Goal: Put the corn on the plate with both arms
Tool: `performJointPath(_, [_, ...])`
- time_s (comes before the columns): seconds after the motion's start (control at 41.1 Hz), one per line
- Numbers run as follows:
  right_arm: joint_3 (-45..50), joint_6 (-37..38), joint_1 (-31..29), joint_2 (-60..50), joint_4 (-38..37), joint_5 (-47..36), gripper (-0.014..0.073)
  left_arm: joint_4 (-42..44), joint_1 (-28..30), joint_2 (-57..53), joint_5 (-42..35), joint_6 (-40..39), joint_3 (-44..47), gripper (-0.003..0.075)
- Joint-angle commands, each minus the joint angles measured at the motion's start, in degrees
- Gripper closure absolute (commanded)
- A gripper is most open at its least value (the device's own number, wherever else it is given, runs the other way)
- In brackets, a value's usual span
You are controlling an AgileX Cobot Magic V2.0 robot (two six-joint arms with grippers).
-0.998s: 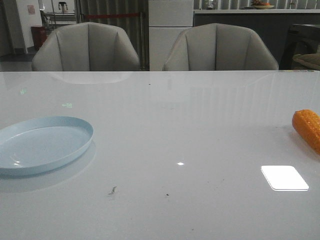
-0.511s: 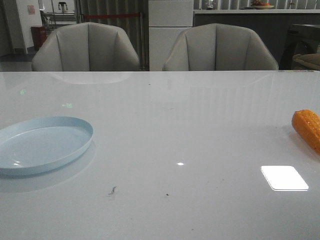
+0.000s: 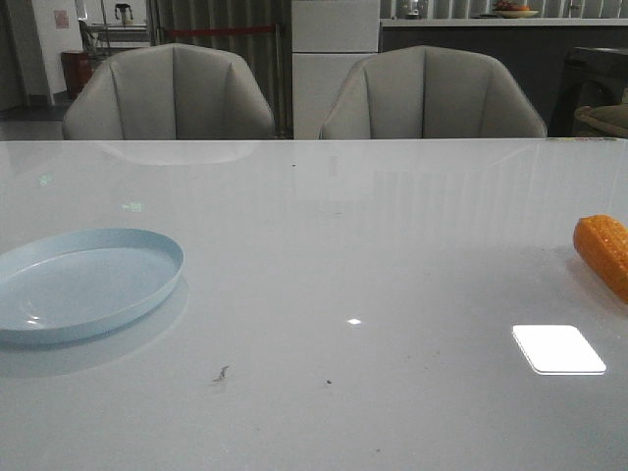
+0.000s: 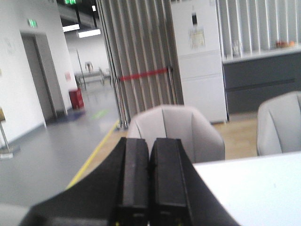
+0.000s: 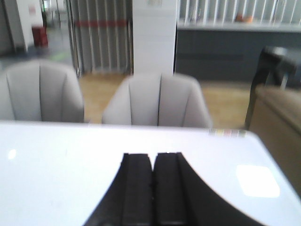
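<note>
Meanwhile, corn (image 3: 604,251) lies well apart from plate (image 3: 147,294).

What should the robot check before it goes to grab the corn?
1. Corn easy to find: ok. It lies on the table at the far right, partly cut off by the front view's edge.
2. Plate ready: ok. It sits at the left with nothing on it.
3. Left gripper open for grabbing: not ok, its fingers are pressed together.
4. Right gripper open: not ok, shut too.
5. Grippers near the corn: not ok. Neither shows in the front view, and neither wrist view shows the corn.
6. Path between corn and plate: ok, only bare table there.
</note>
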Motion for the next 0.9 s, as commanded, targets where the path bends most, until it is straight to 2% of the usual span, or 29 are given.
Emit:
performJointPath(0.0, [-1.97,0.13,-0.30,3.08,-0.06,1.15,0.0541,-0.09,0.13,3.07,-2.56,-0.04,-1.78,0.0632])
performJointPath(0.195, [-1.97,0.13,-0.30,9.06,-0.06,10.50,0.0541,-0.40,0.13,8.54,5.16,-0.04,-1.78,0.0632])
performJointPath(0.316, [-1.97,0.13,-0.30,12.88,-0.01,13.19,0.0541,-0.90,0.13,11.06,9.81,-0.04,-1.78,0.0632])
performJointPath(0.438, [-1.97,0.13,-0.30,15.27,0.05,13.97,0.0536,-0.90,0.13,12.62,10.43,-0.04,-1.78,0.0631])
performJointPath(0.535, [-1.97,0.13,-0.30,16.00,0.05,13.88,0.0484,-0.90,0.13,12.94,9.16,-0.04,-1.78,0.0621])
performJointPath(0.633, [-1.97,0.13,-0.30,16.18,0.05,13.77,0.0367,-0.90,0.13,12.94,8.19,-0.04,-1.78,0.0554])
performJointPath(0.779, [-1.97,0.13,-0.30,16.25,0.05,13.83,0.0176,-0.90,0.13,13.32,7.58,-0.04,-1.78,0.0374])
performJointPath(0.876, [-1.97,0.13,-0.30,16.25,0.05,13.87,0.0135,-0.90,0.13,13.59,7.00,-0.04,-1.78,0.0316])
